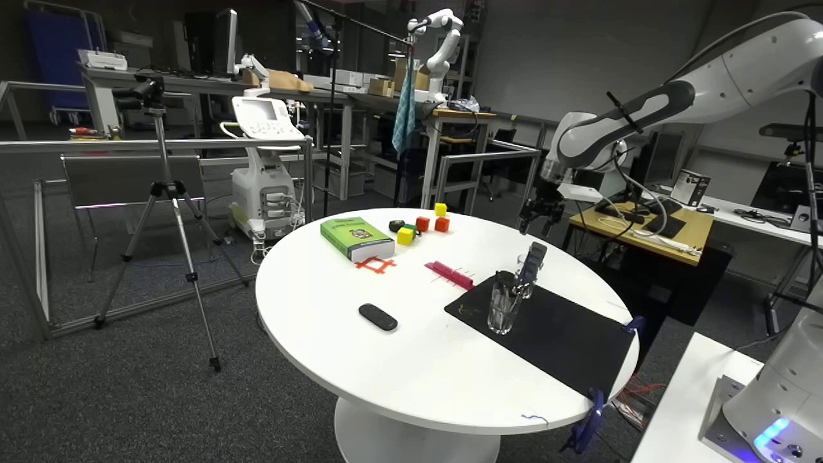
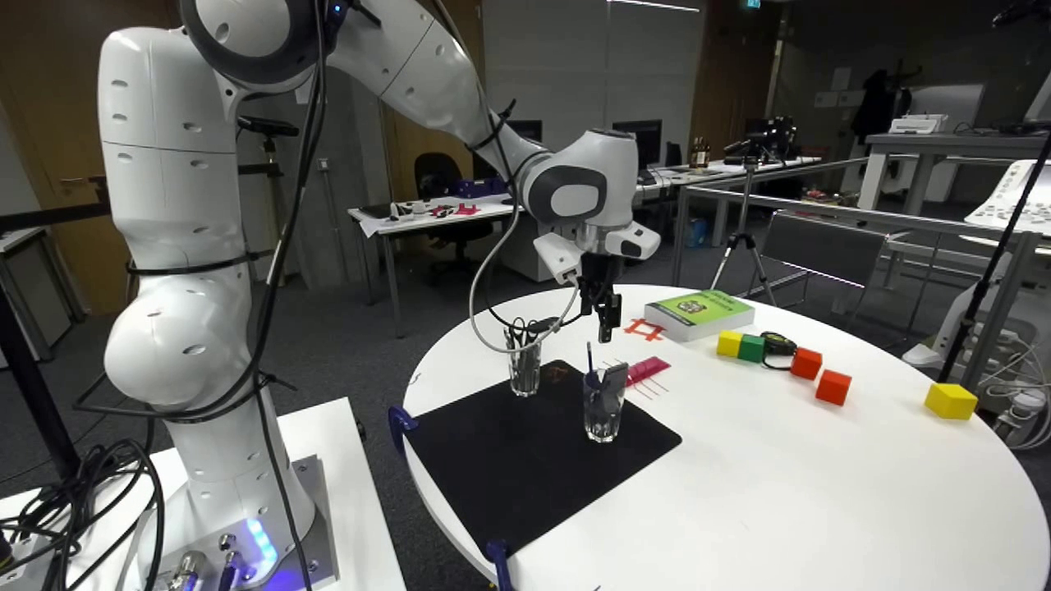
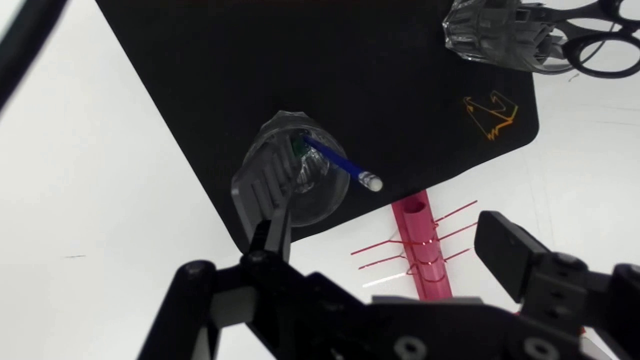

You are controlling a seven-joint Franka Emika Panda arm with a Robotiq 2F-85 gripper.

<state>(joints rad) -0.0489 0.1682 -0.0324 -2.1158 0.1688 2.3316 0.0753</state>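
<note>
Hanging over the black mat [image 3: 200,75] on the round white table [image 1: 411,366], the gripper [image 3: 377,227] has its fingers spread wide. Just below it stands a clear glass [image 2: 601,423] with a blue pencil [image 3: 340,162] and a grey slotted utensil [image 3: 260,185]; one end of the utensil goes behind a finger in the wrist view, so whether the two touch cannot be told, and whatever lies at the bottom of the glass is hard to make out. Off to the gripper's side is a second glass [image 2: 524,373], its scissors [image 3: 572,50] cut off by the right border of the wrist view and a pale cable [image 2: 473,308] crossing before its contents in an exterior view. A blurred dark strip [image 3: 22,45] covers the wrist view's upper left corner, and the gripper's own body hides the tabletop along the bottom. From the gripper toward the robot's base [image 2: 222,492], the mat runs to the table rim, where two blue clamps [image 2: 400,420] sit. Away from the base, below the gap between the fingers, lies a pink tube [image 3: 425,250], one end hidden by the gripper; past it, a stretch of white tabletop leads to a green book [image 1: 357,238] and coloured blocks [image 2: 833,387]
</note>
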